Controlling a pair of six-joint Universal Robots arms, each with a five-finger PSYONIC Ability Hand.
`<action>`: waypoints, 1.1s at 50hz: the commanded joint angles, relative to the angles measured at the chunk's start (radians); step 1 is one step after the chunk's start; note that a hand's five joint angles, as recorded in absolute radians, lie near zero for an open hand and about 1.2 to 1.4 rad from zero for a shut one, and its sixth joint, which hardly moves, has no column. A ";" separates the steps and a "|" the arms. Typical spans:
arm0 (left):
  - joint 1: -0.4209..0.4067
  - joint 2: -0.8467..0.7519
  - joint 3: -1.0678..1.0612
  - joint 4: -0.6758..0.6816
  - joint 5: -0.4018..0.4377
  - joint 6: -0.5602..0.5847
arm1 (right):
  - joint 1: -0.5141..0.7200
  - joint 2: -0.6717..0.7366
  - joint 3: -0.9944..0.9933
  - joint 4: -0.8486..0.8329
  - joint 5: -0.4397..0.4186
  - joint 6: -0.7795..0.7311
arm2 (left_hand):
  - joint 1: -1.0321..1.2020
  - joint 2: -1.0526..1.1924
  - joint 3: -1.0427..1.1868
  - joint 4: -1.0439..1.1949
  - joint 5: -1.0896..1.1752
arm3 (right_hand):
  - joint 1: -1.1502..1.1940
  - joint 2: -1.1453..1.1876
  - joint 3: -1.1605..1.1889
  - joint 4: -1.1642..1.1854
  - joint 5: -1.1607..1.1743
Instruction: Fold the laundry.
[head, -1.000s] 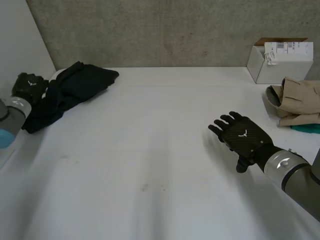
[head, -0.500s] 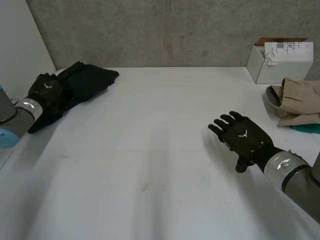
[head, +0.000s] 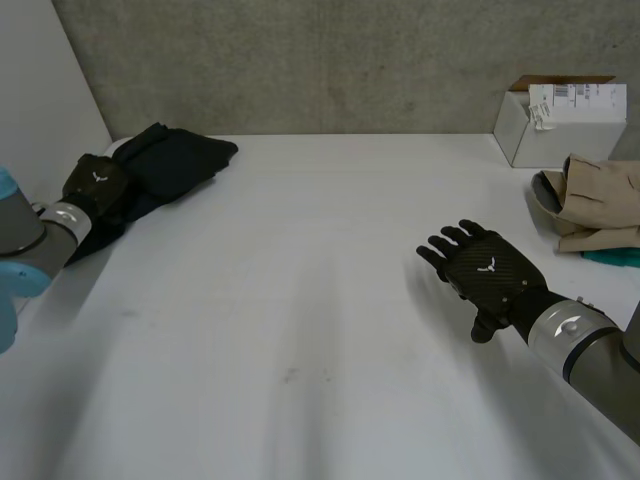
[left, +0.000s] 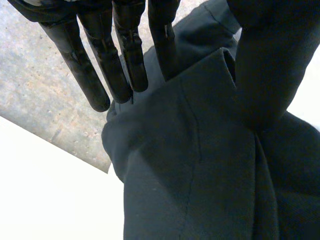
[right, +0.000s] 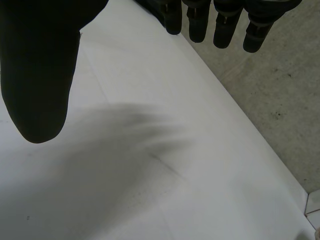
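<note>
A black garment (head: 172, 160) lies bunched at the table's far left corner. My left hand (head: 97, 184) rests on its near left end. In the left wrist view, that hand (left: 129, 50) holds its fingers (left: 80, 55) straight just above the dark cloth (left: 200, 175), with the thumb apart over a fold and nothing pinched. My right hand (head: 485, 270) hovers open and palm down over the bare table (head: 300, 300), right of the middle. In the right wrist view, its thumb (right: 40, 65) and straight fingers hang over white tabletop and hold nothing.
A white cardboard box (head: 560, 122) stands at the far right corner. A bunched beige garment (head: 600, 205) lies in front of it, with a teal cloth (head: 615, 257) at its near side. A concrete wall runs along the table's back edge.
My left hand has moved right from the garment's left edge onto the cloth, and its fingers have straightened. The right hand has not moved.
</note>
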 joint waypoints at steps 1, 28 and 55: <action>0.003 -0.027 0.025 0.001 0.002 0.000 | 0.000 0.000 0.000 0.000 0.000 0.000 | 0.252 0.253 0.255 0.251 0.259 | 0.017 0.024 0.022 0.022 -0.013; -0.258 0.683 -0.770 0.304 -0.129 -0.201 | -0.005 -0.040 0.001 0.002 0.015 0.003 | 0.763 0.764 0.766 0.762 0.770 | 0.017 0.024 0.022 0.022 -0.013; -0.665 1.072 -1.121 0.106 -0.127 -0.479 | -0.034 -0.092 0.007 0.005 0.015 0.031 | -0.388 -0.386 -0.384 -0.389 -0.381 | 0.017 0.024 0.022 0.022 -0.013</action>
